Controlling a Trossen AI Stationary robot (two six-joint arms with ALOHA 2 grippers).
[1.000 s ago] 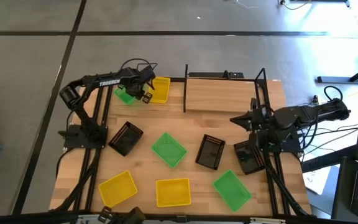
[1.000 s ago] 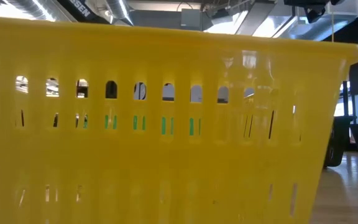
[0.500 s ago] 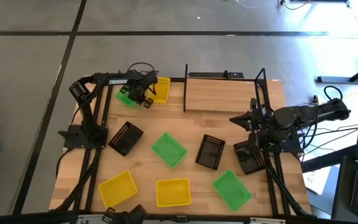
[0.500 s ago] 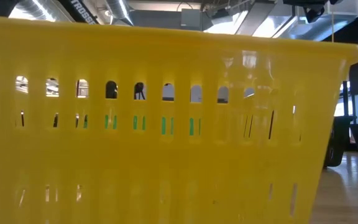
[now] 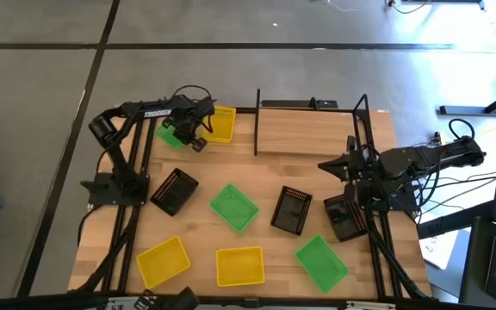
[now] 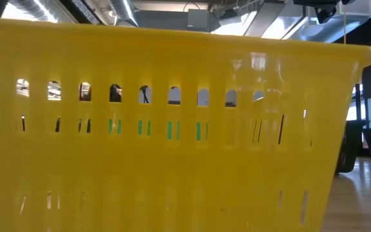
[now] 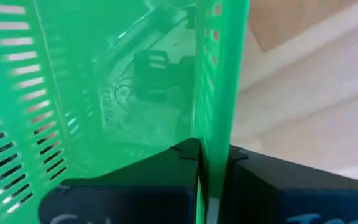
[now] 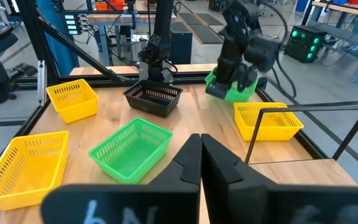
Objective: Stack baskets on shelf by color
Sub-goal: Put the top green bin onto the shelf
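Observation:
My left gripper (image 5: 193, 131) is at the table's far left corner, shut on a bright green basket (image 5: 170, 134), which also shows in the right wrist view (image 8: 231, 86). A yellow basket (image 5: 223, 124) sits just right of it. The shelf (image 5: 306, 129), a light board with black posts, stands at the far edge. My right gripper (image 5: 325, 164) hovers shut by the shelf's right post, touching nothing. On the table rest two more green baskets (image 5: 233, 207) (image 5: 321, 263), two yellow ones (image 5: 163, 261) (image 5: 240, 266) and three black ones (image 5: 174, 190) (image 5: 292, 209) (image 5: 344, 215). My left gripper pinches the green basket's side wall (image 7: 211, 134), one finger inside the basket and one outside. The fingers come from above, pointing down. The basket is tilted in the hold (image 8: 231, 86) and looks lifted off the table beside the yellow basket.
A yellow basket wall (image 6: 172, 142) fills the low view. The shelf's black posts (image 5: 257, 120) (image 5: 364, 120) rise on both sides of the board. One black basket lies under my right arm. Bare table (image 5: 231, 164) shows between the shelf and the baskets in the middle.
My left gripper, now shut on the green basket, has shifted slightly toward the table's left and near side. The basket has moved with it, a little away from the yellow basket.

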